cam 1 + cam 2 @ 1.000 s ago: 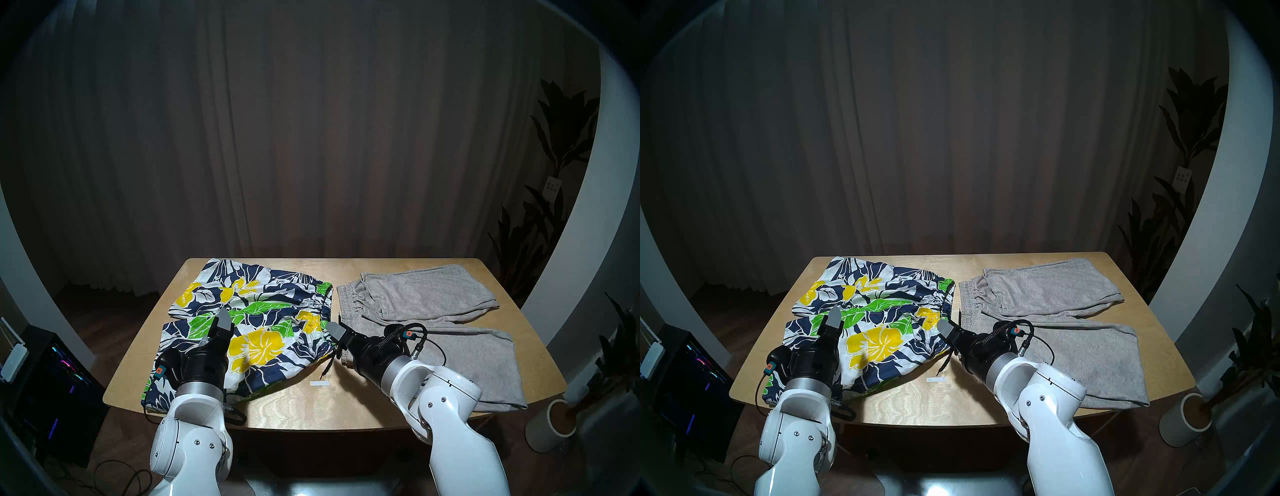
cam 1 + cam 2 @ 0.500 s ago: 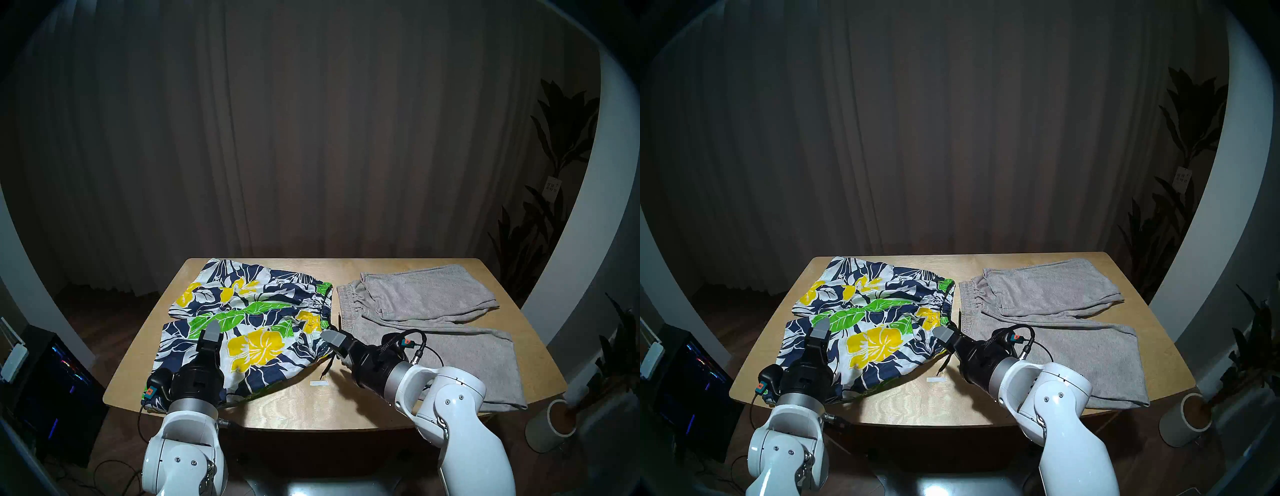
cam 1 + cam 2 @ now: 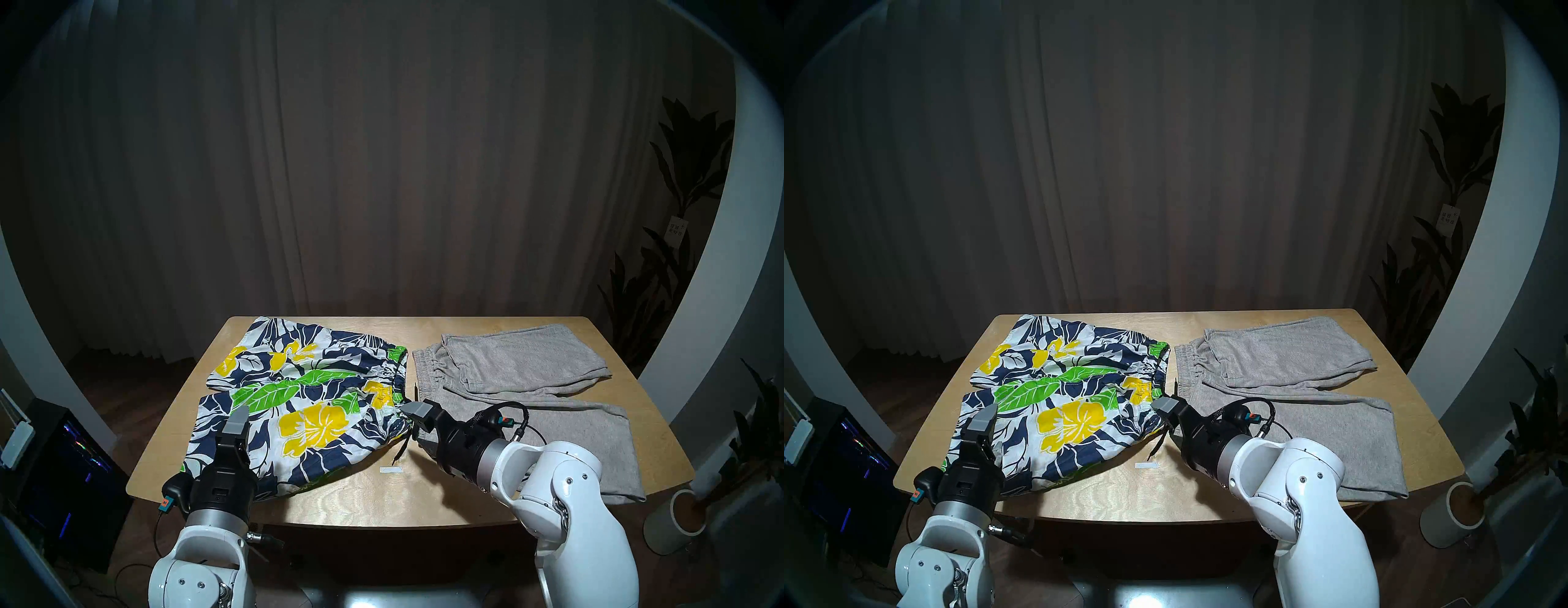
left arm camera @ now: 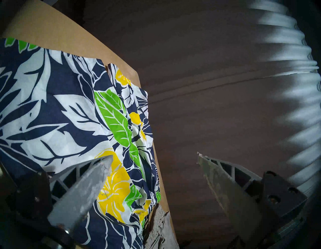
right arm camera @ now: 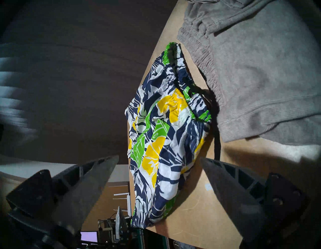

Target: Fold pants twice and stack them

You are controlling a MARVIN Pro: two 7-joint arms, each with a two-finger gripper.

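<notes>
Since a second ago, left gripper (image 3: pixel 236 429) has drawn back toward the table's (image 3: pixel 373 501) near edge, wrist rolled; right gripper (image 3: pixel 418 418) rolled in place. Both stand with fingers apart, empty. Leaf-print shorts (image 3: pixel 314 407) lie flat on the left, near hem hidden by the left wrist; grey shorts (image 3: pixel 530 399) lie beside them, partly covered by the right arm.

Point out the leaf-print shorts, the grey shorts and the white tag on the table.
leaf-print shorts (image 3: pixel 314 424), head left view, yellow flower.
grey shorts (image 3: pixel 564 437), head left view, near leg.
white tag (image 3: pixel 391 469), head left view, its middle.
</notes>
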